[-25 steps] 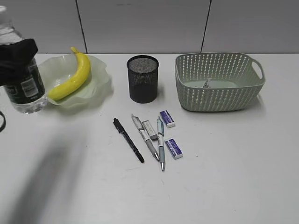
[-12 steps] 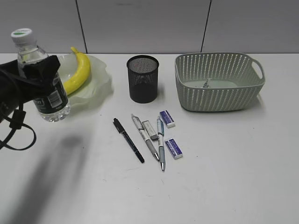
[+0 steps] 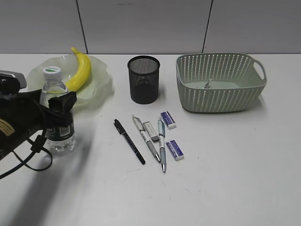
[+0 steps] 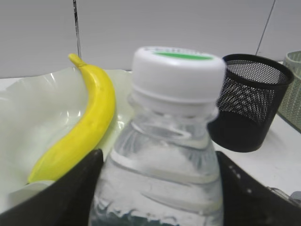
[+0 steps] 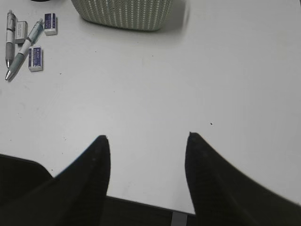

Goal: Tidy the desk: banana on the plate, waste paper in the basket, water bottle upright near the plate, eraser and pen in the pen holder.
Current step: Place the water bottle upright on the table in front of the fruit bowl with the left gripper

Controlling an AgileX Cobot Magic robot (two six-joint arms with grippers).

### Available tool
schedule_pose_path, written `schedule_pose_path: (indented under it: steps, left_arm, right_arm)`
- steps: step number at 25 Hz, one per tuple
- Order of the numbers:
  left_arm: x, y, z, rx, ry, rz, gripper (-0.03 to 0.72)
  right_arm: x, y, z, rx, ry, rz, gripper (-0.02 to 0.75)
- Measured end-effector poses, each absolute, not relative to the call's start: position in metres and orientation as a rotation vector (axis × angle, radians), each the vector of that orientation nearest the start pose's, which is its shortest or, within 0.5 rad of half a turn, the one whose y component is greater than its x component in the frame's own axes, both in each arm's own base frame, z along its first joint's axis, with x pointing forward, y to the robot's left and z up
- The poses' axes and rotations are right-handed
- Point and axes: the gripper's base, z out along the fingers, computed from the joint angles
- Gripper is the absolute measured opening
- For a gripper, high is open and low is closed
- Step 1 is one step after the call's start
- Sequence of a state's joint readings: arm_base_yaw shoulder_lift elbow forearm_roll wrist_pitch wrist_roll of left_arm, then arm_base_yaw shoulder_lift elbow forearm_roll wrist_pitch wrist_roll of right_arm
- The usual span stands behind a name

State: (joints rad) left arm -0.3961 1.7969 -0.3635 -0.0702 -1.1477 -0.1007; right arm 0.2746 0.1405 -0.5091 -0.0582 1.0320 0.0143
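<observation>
The water bottle [image 3: 53, 89] stands upright in front of the plate [image 3: 101, 84], its base at or just above the desk [image 3: 225, 179]. My left gripper [image 3: 56, 115] is shut on its labelled body. In the left wrist view the bottle [image 4: 164, 141] fills the space between the black fingers [image 4: 80, 188]. The banana [image 3: 80, 70] lies on the plate. A black pen [image 3: 129, 141], two silver pens [image 3: 146, 139] and three erasers [image 3: 168, 119] lie in front of the pen holder [image 3: 143, 80]. The waste paper [image 3: 207, 84] is in the basket [image 3: 221, 94]. My right gripper [image 5: 146, 136] is open over bare desk.
The right wrist view shows the desk's front edge just under the right fingers, with the basket [image 5: 122, 12], pens [image 5: 23, 47] and erasers [image 5: 35, 58] far off at the top left. A grey panelled wall [image 3: 141, 23] runs behind the desk.
My left gripper has carried the bottle down and to the right, from high at the left edge to desk level in front of the plate. Nothing else has moved.
</observation>
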Motion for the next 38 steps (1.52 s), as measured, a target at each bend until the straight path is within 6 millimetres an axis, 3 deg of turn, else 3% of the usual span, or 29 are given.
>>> schedule_pose_path:
  steps: [7,14,38]
  left_arm:
    - [0.265,-0.104,0.123,0.201,1.767,-0.316,0.498]
    - [0.266,-0.105,0.120,0.198,1.747,-0.316,0.498]
    - [0.253,-0.098,0.123,0.187,1.776,-0.306,0.508]
  right_arm:
    - [0.018,0.000,0.281,-0.283,2.128,0.097,0.413]
    - [0.018,0.000,0.281,-0.283,2.128,0.097,0.413]
    - [0.018,0.000,0.281,-0.283,2.128,0.097,0.413]
